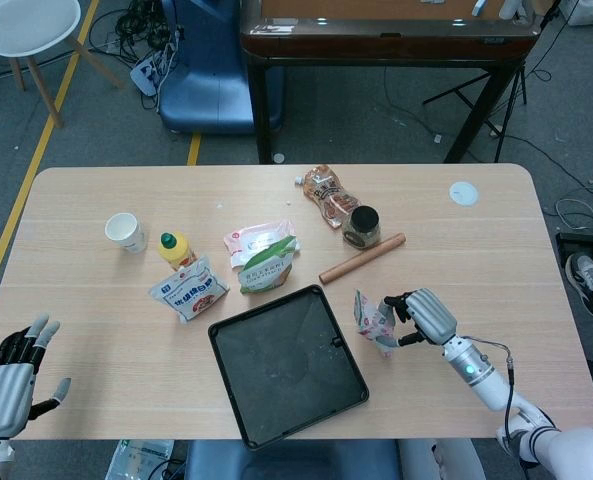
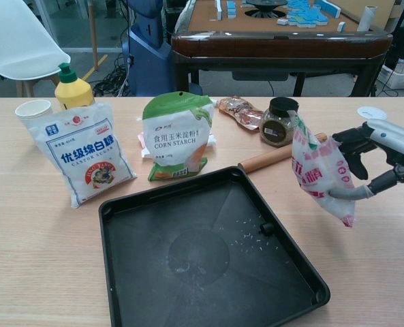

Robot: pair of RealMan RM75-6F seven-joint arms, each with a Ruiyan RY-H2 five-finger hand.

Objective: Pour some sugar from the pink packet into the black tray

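My right hand (image 1: 424, 316) (image 2: 375, 160) holds the pink sugar packet (image 1: 373, 321) (image 2: 319, 173) nearly upright, just right of the black tray (image 1: 286, 362) (image 2: 208, 255) and clear of its rim. A few white sugar grains (image 2: 246, 237) lie scattered on the tray floor near its right side. My left hand (image 1: 16, 375) hovers open at the table's near left corner, far from the tray, and shows only in the head view.
Behind the tray stand a caster sugar bag (image 2: 81, 153), a corn starch pouch (image 2: 176, 135) and a yellow bottle (image 2: 73, 87). A paper cup (image 2: 34, 110), a spice jar (image 2: 279, 121), a rolling pin (image 1: 362, 258) and a snack packet (image 1: 328, 194) also lie on the table.
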